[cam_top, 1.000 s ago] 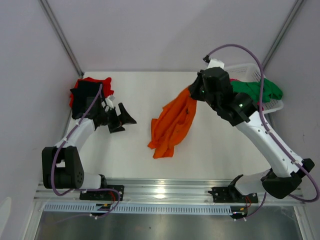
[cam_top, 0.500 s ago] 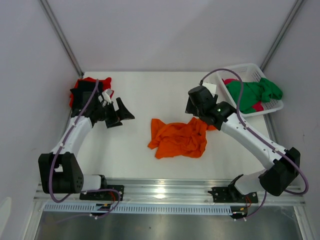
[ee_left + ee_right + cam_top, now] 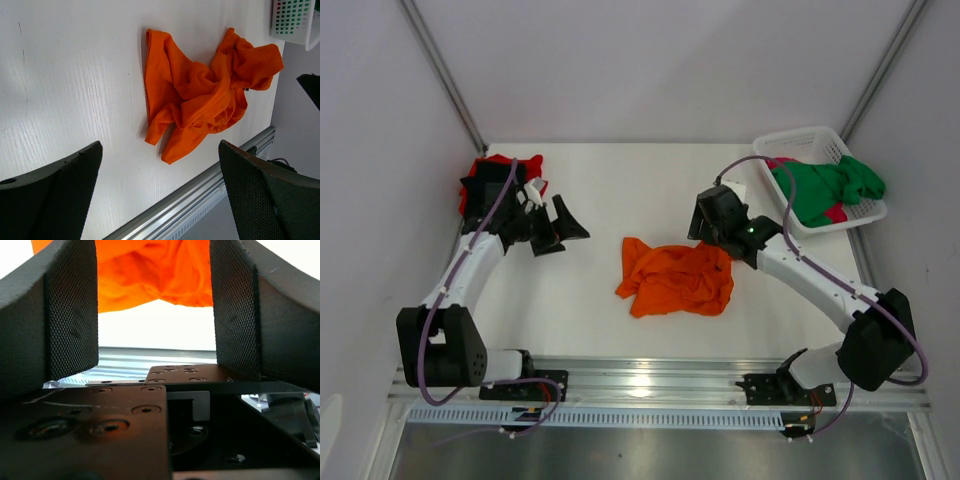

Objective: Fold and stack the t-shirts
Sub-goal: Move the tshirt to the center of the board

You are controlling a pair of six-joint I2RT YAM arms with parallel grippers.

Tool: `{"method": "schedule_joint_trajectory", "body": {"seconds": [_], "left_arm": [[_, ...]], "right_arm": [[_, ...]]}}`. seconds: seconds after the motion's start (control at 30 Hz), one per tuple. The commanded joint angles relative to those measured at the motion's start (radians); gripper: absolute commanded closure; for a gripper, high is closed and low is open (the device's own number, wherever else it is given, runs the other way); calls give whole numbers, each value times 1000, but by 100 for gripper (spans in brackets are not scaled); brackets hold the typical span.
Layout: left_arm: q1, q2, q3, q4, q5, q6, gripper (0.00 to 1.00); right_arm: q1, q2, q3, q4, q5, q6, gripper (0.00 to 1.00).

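The crumpled orange shirt [image 3: 675, 280] looks light, limp cloth, best pinched at a hem corner; the left hand [image 3: 565, 232] and right hand [image 3: 708, 232] both gape empty

Crumpled orange t-shirt [image 3: 200, 95], white table [image 3: 60, 75], end effector [image 3: 159, 149] spread wide

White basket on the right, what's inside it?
The white basket holds a crumpled green t-shirt, with bits of a magenta-pink t-shirt showing beneath it. Anything lower in the basket is covered by the cloth.
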Motion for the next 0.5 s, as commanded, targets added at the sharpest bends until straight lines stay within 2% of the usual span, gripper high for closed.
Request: {"method": "schedule_joint_trajectory", "body": {"seconds": [0.0,0.1,0.2,0.23,0.47], "left_arm": [[-8,4,21,11,37,-13,1],[-8,-1,18,8,38,-11,0],[-8,-10,22,3,27,-7,1],[-9,-10,22,3,27,-5,0],[-8,16,24,22,33,-11,0]], "right_arm": [[-15,63,-15,97,-27,-2,31],[-35,127,9,85,-52,18,32],[-51,169,60,-60,-41,95,32],[-51,164,58,-112,-38,107,32],[-28,11,-73,-183,-35,130,32]]}}
